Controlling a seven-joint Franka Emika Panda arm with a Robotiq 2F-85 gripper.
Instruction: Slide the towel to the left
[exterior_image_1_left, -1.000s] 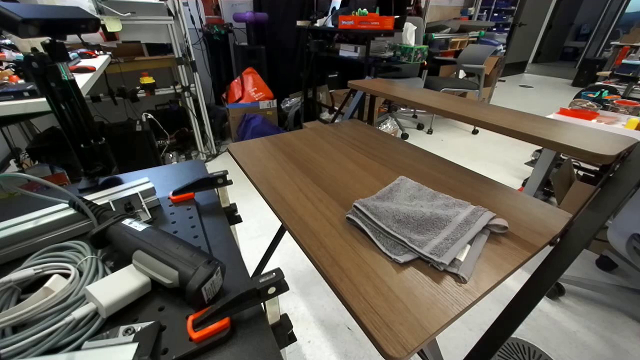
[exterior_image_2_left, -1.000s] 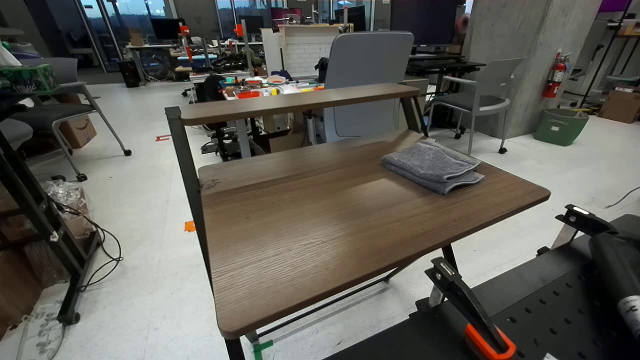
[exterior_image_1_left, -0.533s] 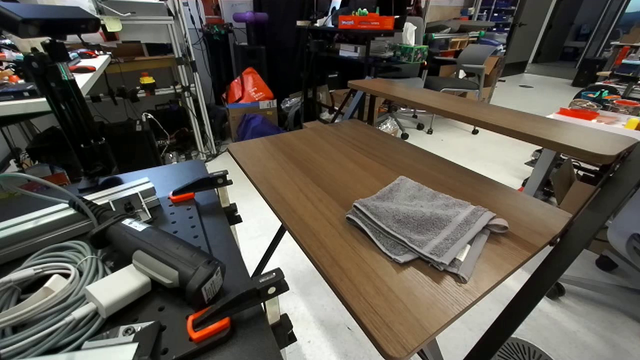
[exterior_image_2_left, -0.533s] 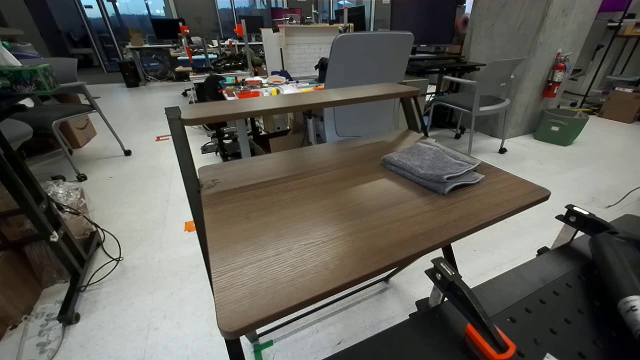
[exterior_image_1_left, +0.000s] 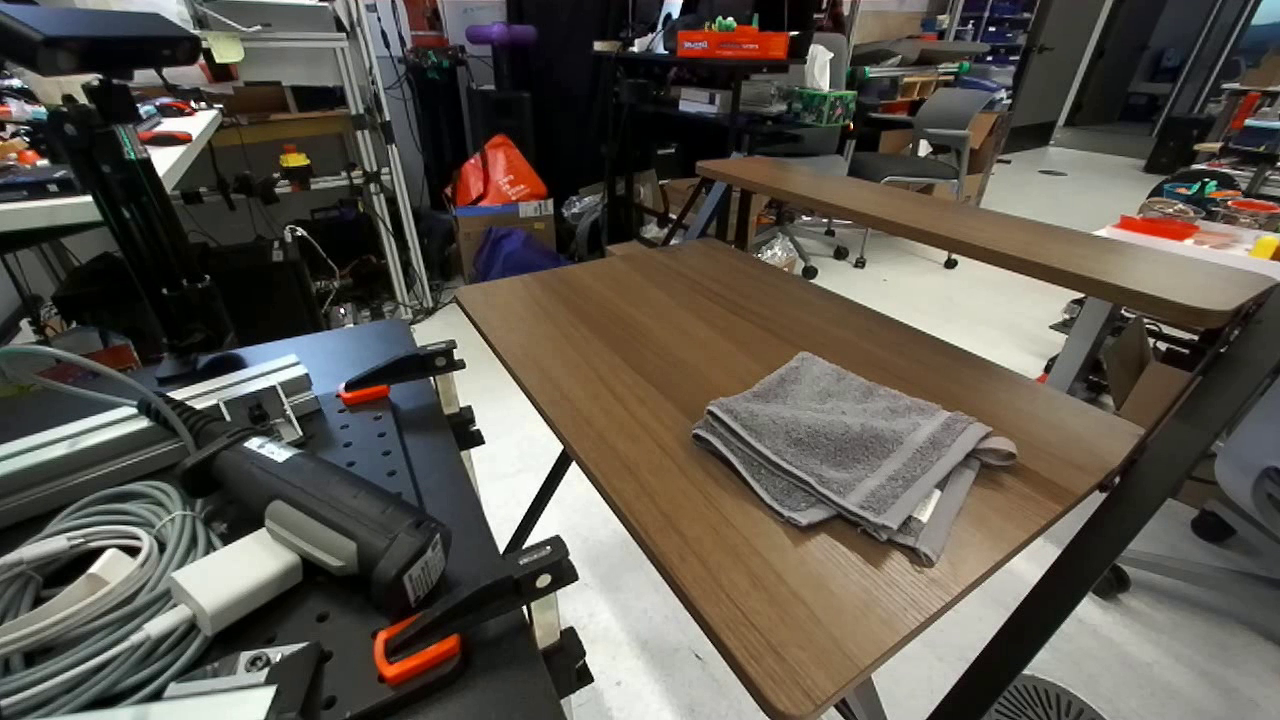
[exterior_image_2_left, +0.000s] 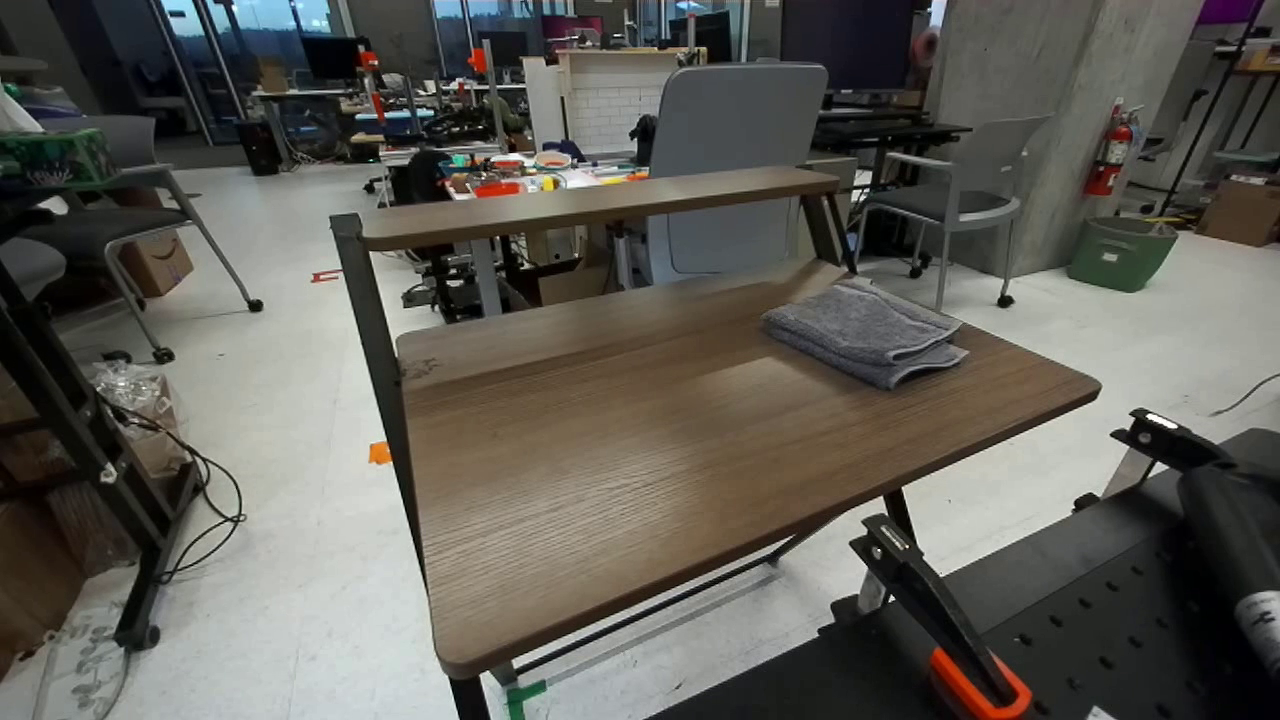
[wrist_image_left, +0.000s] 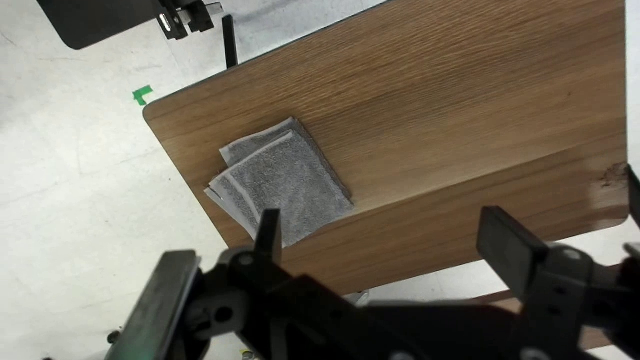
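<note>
The grey folded towel (exterior_image_1_left: 845, 440) lies on the brown tabletop (exterior_image_1_left: 600, 330), near one short end, with layered, slightly uneven edges. In an exterior view the towel (exterior_image_2_left: 865, 330) sits at the table's right, toward the back. In the wrist view the towel (wrist_image_left: 290, 185) is left of centre, on the table (wrist_image_left: 450, 125). My gripper (wrist_image_left: 381, 212) is open with nothing between its fingers, high above the table. Its left finger covers the towel's lower corner in the wrist view. Neither exterior view shows the gripper or the arm.
A raised wooden shelf (exterior_image_2_left: 600, 208) on dark posts (exterior_image_2_left: 375, 370) runs along the table's long side. A black workbench (exterior_image_1_left: 400, 450) with orange-tipped clamps (exterior_image_1_left: 430, 640), a black tool (exterior_image_1_left: 310, 500) and coiled cables (exterior_image_1_left: 90, 560) stands beside the opposite long edge.
</note>
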